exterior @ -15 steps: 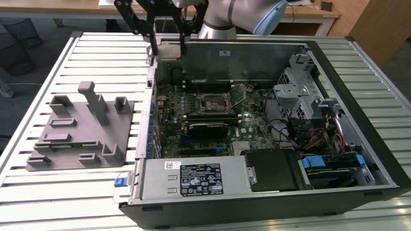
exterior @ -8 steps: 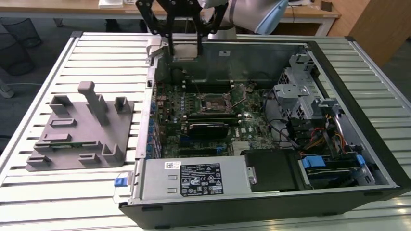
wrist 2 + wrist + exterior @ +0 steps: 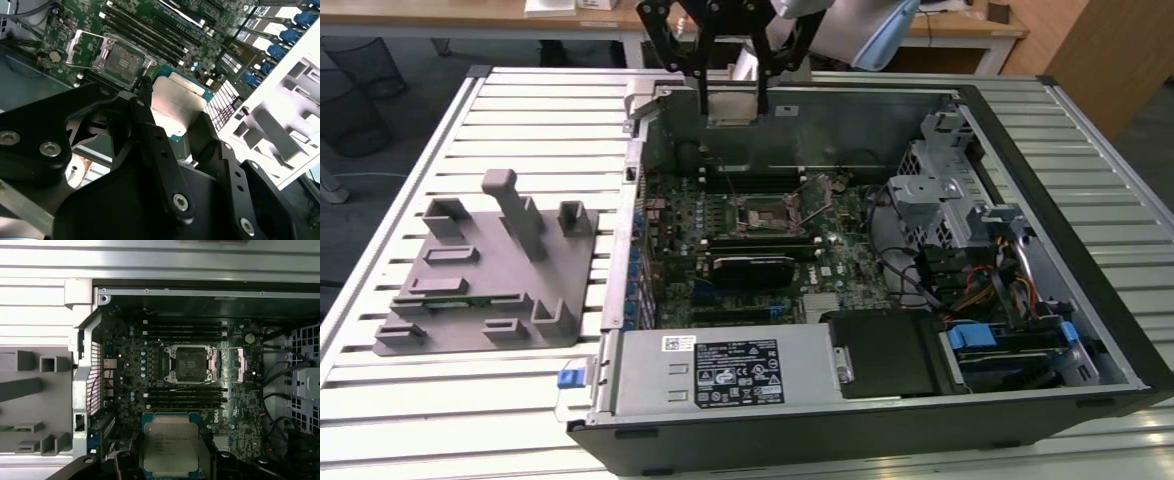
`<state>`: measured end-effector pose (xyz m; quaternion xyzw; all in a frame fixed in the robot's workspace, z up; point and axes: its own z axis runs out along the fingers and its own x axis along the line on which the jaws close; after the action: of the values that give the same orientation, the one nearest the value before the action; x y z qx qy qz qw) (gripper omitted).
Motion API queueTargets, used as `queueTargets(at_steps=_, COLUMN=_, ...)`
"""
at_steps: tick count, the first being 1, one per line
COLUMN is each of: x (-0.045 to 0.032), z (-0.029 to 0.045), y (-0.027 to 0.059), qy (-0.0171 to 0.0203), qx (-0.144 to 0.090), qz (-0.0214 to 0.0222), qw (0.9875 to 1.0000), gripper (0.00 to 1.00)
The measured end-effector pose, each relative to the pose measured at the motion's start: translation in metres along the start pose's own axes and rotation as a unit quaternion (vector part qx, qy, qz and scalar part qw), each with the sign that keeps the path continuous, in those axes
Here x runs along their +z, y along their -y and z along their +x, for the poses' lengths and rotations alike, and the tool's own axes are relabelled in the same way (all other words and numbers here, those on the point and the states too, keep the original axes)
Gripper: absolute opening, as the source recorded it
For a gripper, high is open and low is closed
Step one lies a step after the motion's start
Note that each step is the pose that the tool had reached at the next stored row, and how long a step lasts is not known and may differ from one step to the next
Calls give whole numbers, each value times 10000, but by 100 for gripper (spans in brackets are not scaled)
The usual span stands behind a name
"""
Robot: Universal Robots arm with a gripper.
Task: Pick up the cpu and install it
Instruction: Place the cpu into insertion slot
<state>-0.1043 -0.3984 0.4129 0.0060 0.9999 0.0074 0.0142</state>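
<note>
The gripper (image 3: 170, 462) is clamped on two opposite edges of the cpu (image 3: 170, 442), holding it flat above the open case (silver top toward the wrist). In the exterior view, the open socket (image 3: 767, 212) lies lower, nearer the camera and slightly toward that view's right

cpu (image 3: 182, 97) edges partly hidden behind hand (image 3: 172, 109); hand's upper part cut off, exterior view.
</note>
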Motion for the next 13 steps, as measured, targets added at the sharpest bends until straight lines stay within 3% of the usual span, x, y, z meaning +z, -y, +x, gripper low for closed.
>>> queueTargets(at_steps=4, x=2, z=-37, y=-7, qy=0, qx=38, qz=27, qw=10000, gripper=53)
queueTargets(at_steps=7, x=9, z=-39, y=-12, qy=4, qx=207, qz=40, qw=9998, gripper=53)
queueTargets(at_steps=13, x=29, z=-39, y=-12, qy=9, qx=751, qz=56, qw=9972, gripper=53)
